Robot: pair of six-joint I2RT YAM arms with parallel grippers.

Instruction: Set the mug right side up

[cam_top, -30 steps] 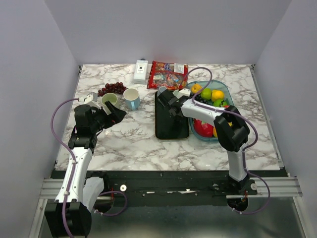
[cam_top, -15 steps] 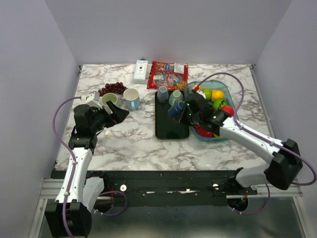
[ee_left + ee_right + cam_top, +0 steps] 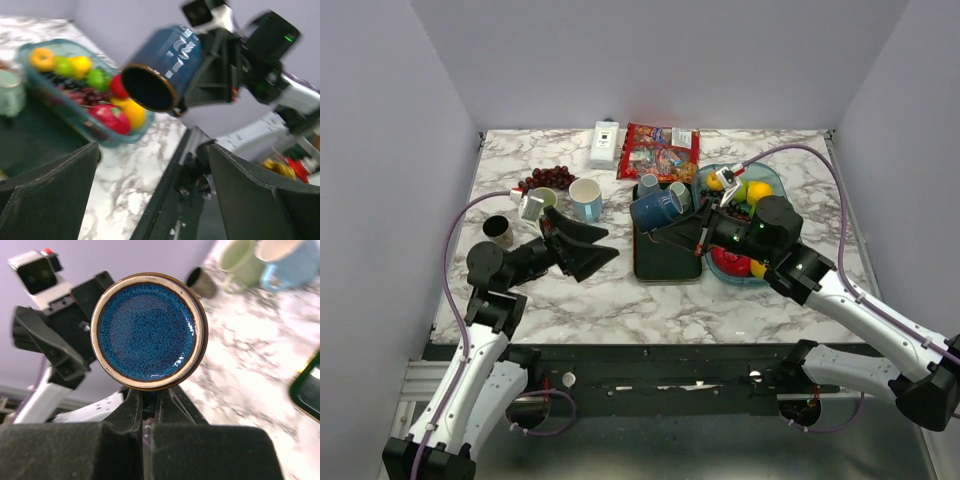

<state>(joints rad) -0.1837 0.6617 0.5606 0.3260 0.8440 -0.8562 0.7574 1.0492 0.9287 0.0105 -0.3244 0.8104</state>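
While the blue mug (image 3: 655,208) hangs in the air over the 12 o'clock end of the black tray (image 3: 665,262), it is on its side, not upright: mouth points roughly 8 o'clock toward the left arm, base faces back at the right wrist camera. Right tool (image 3: 686,230) is pinched almost fully closed on the mug from the 4 o'clock side; in the right wrist view its fingers (image 3: 131,407) meet just under the glazed base, and the exact grip spot is hidden behind the mug body. Left tool (image 3: 604,250) is spread as wide as it goes, holding nothing, aimed about 3 o'clock at the mug's mouth with a clear gap between them; the left wrist view looks straight into the dark opening, the 2 fingers (image 3: 47,192) framing the bottom of that view. On the counter (image 3: 620,300): fruit tub (image 3: 771,178) just at 3 o'clock of the tray, light-blue mug (image 3: 586,198) and green mug (image 3: 542,199) upright side by side at 9 o'clock of the tray, grapes (image 3: 548,178) just beyond them, small dark cup (image 3: 498,229) near the left arm, snack bag (image 3: 660,150) and white box (image 3: 605,143) at the far 12 o'clock edge.
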